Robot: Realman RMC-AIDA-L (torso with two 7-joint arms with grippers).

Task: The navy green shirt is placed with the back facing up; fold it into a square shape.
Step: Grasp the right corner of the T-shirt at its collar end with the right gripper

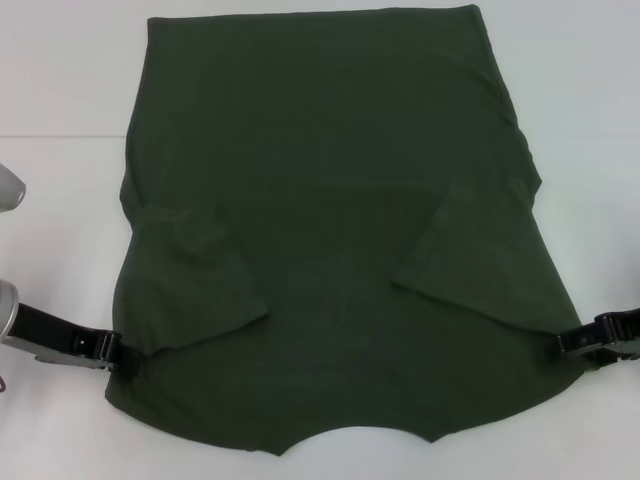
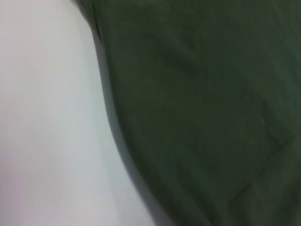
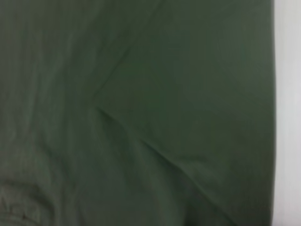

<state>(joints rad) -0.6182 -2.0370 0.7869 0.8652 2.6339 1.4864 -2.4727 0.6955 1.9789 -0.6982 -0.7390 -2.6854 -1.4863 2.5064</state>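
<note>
Head: shirt (image 1: 330, 230) flat on desk (image 1: 60, 80), sleeves folded inward. My left hand (image 1: 118, 352) at 8 o'clock edge, right hand (image 1: 562, 342) at 4; grip on either: cannot tell, presumably for folding.
Wrists: cloth, desk only.

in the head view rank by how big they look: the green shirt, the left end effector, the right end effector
1. navy green shirt, by far the largest.
2. left end effector and right end effector: both small and dark at the shirt's side edges, partly cut off by the frame, so I would not rank one above the other.
</note>
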